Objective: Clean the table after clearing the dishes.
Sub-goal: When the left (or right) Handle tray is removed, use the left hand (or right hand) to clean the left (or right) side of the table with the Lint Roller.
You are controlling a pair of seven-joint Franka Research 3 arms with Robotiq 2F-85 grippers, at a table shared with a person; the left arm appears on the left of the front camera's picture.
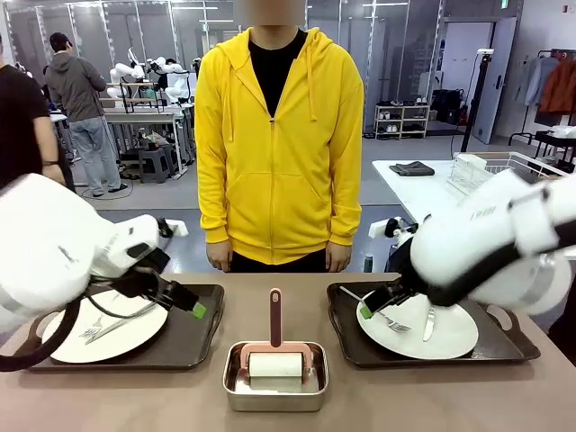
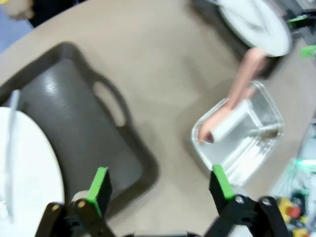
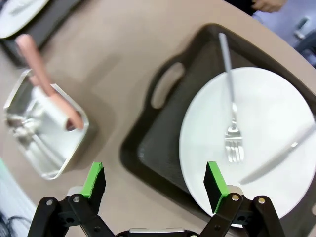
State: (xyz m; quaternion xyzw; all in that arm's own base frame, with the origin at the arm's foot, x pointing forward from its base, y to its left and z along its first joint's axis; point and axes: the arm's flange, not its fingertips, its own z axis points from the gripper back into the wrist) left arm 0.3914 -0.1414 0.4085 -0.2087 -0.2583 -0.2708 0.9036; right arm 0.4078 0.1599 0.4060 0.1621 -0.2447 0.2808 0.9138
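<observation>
Hovering wide open and empty, left gripper (image 2: pixel 160 183) and right gripper (image 3: pixel 153 178) are each well above the trays. Dishes (image 3: pixel 256 138) sit uncleared on the table (image 1: pixel 405 400), roller pan (image 1: pixel 274 404) between.

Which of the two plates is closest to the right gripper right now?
The plate on the robot's right-side tray; the open right gripper hovers at its rim. The other plate lies beyond the steel pan.
</observation>
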